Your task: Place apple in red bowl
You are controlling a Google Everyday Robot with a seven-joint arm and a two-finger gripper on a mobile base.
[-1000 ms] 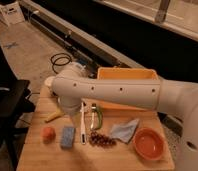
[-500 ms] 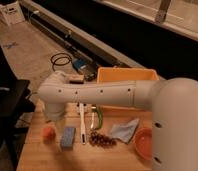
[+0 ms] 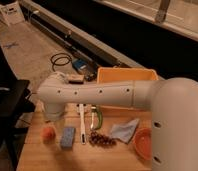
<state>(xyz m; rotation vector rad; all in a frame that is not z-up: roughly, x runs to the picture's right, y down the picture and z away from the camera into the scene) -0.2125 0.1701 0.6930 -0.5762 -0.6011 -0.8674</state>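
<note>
The apple [image 3: 48, 133] is small, round and orange-red. It lies on the wooden table [image 3: 47, 157] near its left edge. The red bowl [image 3: 143, 142] sits at the table's right side, partly hidden behind my white arm [image 3: 107, 94]. The arm reaches across the table from right to left. My gripper [image 3: 53, 118] hangs down at the arm's left end, just above and slightly behind the apple.
A blue sponge [image 3: 68, 136] lies right of the apple. Beside it are a white utensil [image 3: 82, 123], a green piece [image 3: 95, 118], dark grapes [image 3: 101, 139] and a blue cloth [image 3: 124, 130]. A large yellow tub [image 3: 126, 76] stands at the back. Cables [image 3: 62, 61] lie on the floor.
My arm has swung further left and forward, bringing the gripper end from above the table's middle to just above the apple. The objects have not moved.
</note>
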